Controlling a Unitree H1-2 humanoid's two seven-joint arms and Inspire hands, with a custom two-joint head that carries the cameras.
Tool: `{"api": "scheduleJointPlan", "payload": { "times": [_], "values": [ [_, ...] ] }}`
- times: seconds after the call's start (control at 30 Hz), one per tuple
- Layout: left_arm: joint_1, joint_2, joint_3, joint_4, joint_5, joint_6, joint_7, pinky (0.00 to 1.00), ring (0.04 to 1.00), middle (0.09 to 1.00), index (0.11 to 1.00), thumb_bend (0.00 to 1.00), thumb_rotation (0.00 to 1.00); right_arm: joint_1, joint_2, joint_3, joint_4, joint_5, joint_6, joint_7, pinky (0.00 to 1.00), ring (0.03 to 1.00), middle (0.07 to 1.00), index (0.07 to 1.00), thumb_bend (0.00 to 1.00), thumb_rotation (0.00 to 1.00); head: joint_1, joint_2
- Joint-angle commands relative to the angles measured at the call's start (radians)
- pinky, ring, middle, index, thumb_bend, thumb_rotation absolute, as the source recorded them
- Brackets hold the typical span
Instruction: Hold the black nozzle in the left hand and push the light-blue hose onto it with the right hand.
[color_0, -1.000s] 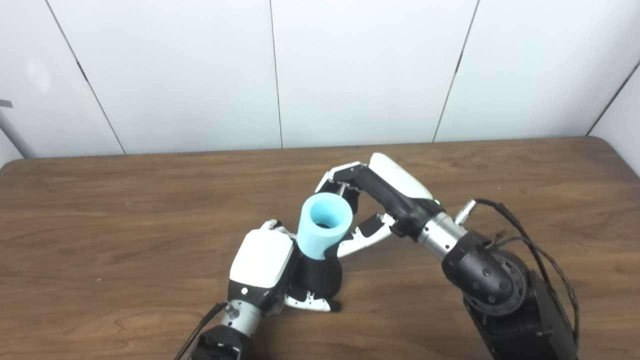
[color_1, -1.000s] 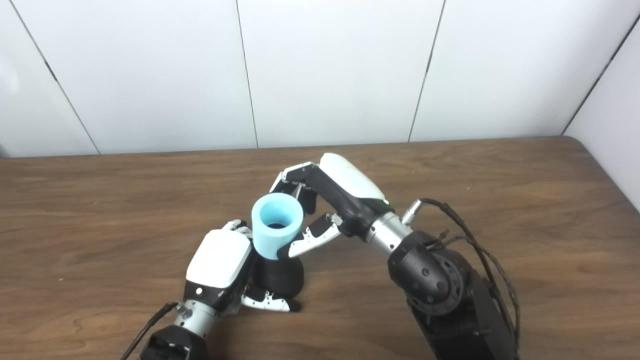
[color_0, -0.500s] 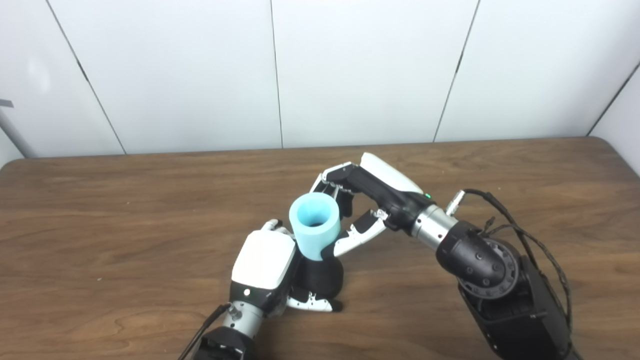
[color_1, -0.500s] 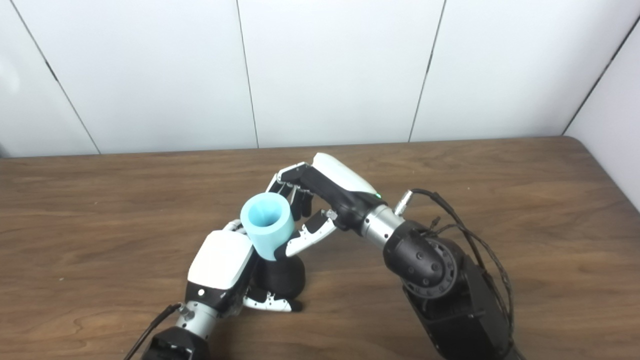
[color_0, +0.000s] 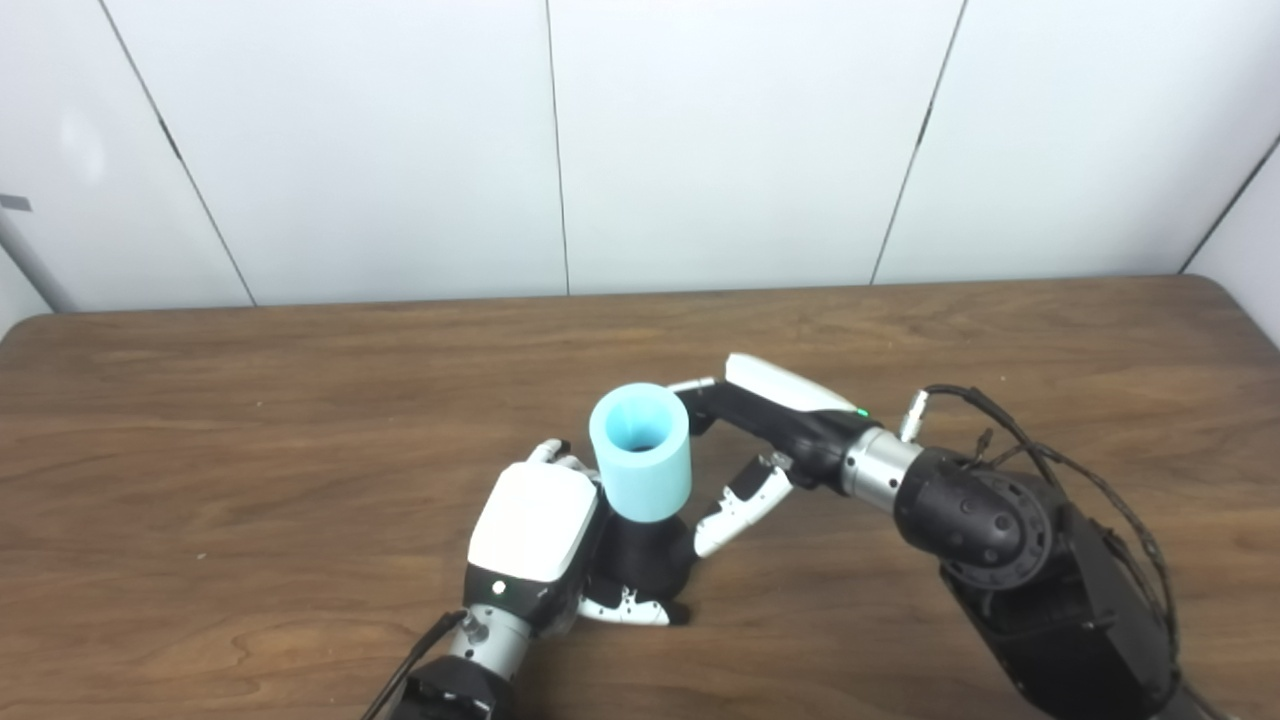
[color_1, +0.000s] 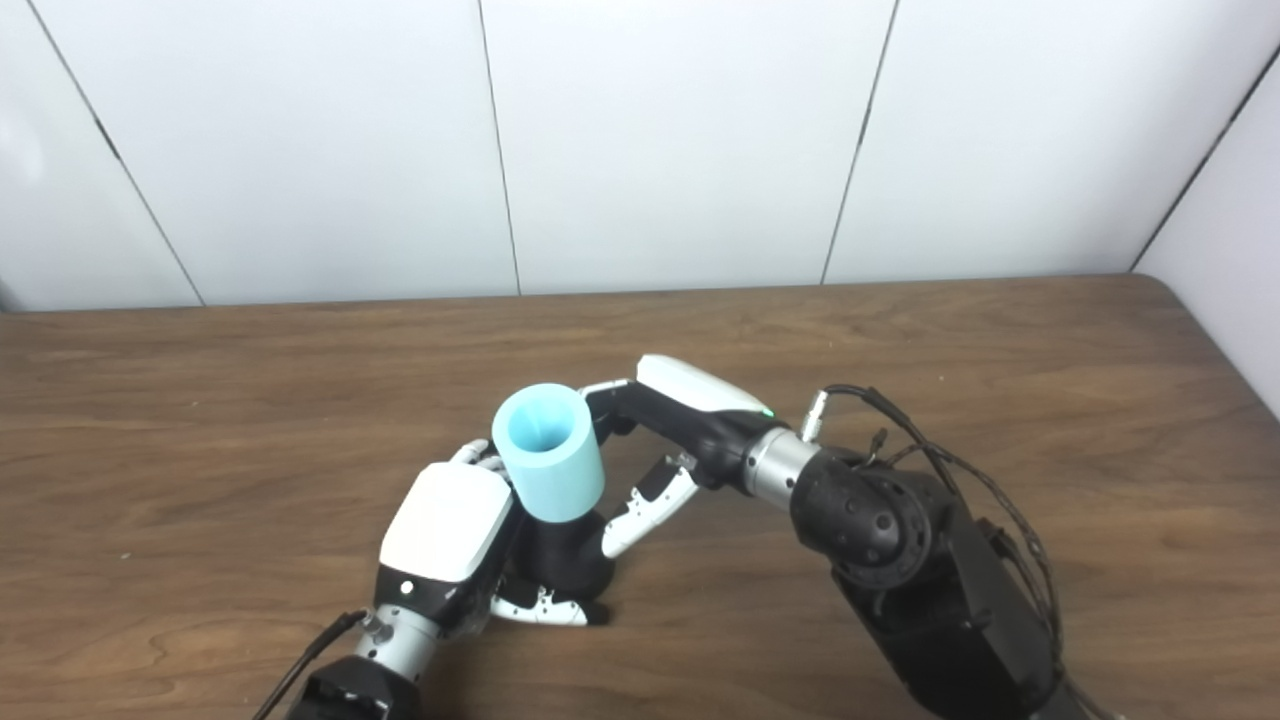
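Observation:
The black nozzle (color_0: 640, 565) stands on the table with my left hand (color_0: 530, 540) shut around its left side. The light-blue hose (color_0: 640, 465), a short wide tube with its mouth up, sits nearly upright on top of the nozzle. My right hand (color_0: 770, 430) comes in low from the right. Its fingers (color_0: 700, 388) lie behind the hose's upper rim and are mostly hidden. Its thumb (color_0: 738, 503) is spread downward, apart from the hose, with its tip beside the nozzle.
The brown wooden table (color_0: 250, 420) runs back to a white panelled wall (color_0: 400, 150). My right forearm and its cables (color_0: 1010, 520) take up the lower right corner. Nothing else lies on the table.
The right hand has dropped lower and flattened, and its thumb has come off the hose. The hose has turned from leaning to nearly upright on the nozzle. The left hand has kept its hold.

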Motion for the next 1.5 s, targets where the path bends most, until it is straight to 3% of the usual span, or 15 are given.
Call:
{"api": "scheduleJointPlan", "payload": {
  "times": [0.0, 0.3, 0.6, 0.73, 0.93, 1.03, 1.2, 1.47],
  "values": [
    [0.041, -0.001, -0.051, 0.025, 0.003, -0.032, -0.079, 0.84, 0.653, 0.527, 0.463, 0.52, 0.00, -0.049, 0.003, -0.018, -0.037, -0.014, 0.005, 0.029, 0.93, 0.972, 0.903, 0.847, 1.00, 0.33, -0.002, 0.001],
    [0.041, 0.005, -0.051, 0.024, 0.001, -0.035, -0.072, 0.83, 0.643, 0.524, 0.463, 0.52, 0.00, -0.044, 0.021, -0.058, -0.062, -0.037, 0.005, 0.094, 0.93, 0.992, 0.911, 0.836, 1.00, 0.34, -0.005, 0.004],
    [0.040, 0.007, -0.051, 0.020, 0.001, -0.031, -0.084, 0.83, 0.641, 0.524, 0.464, 0.52, 0.00, -0.022, 0.025, -0.116, -0.105, -0.050, 0.005, 0.095, 0.88, 0.999, 0.971, 0.927, 1.00, 0.39, -0.008, 0.007],
    [0.041, 0.009, -0.049, 0.023, -0.005, -0.034, -0.081, 0.84, 0.647, 0.526, 0.463, 0.52, 0.00, -0.015, 0.012, -0.140, -0.129, -0.060, 0.004, 0.074, 0.91, 1.000, 0.999, 0.993, 1.00, 0.44, -0.010, 0.007],
    [0.039, 0.012, -0.048, 0.026, -0.009, -0.033, -0.086, 0.84, 0.647, 0.522, 0.466, 0.52, 0.00, -0.011, 0.009, -0.170, -0.164, -0.035, 0.000, 0.041, 0.91, 1.000, 1.000, 1.000, 1.00, 0.52, -0.010, 0.008],
    [0.039, 0.013, -0.047, 0.027, -0.012, -0.033, -0.088, 0.84, 0.650, 0.525, 0.464, 0.52, 0.00, 0.010, 0.031, -0.186, -0.203, -0.014, -0.070, -0.041, 0.92, 1.000, 0.991, 0.971, 0.99, 0.54, -0.008, 0.007],
    [0.033, 0.016, -0.046, 0.031, -0.015, -0.032, -0.097, 0.84, 0.653, 0.526, 0.464, 0.52, 0.00, 0.028, 0.020, -0.156, -0.257, -0.034, -0.171, -0.110, 0.96, 1.000, 0.978, 0.941, 0.83, 0.70, -0.009, 0.006],
    [0.029, 0.017, -0.043, 0.032, -0.021, -0.032, -0.102, 0.84, 0.653, 0.531, 0.462, 0.52, 0.00, 0.002, -0.017, -0.086, -0.379, -0.110, -0.163, 0.003, 1.00, 1.000, 1.000, 0.981, 0.73, 0.98, -0.006, 0.007]
  ]
}}
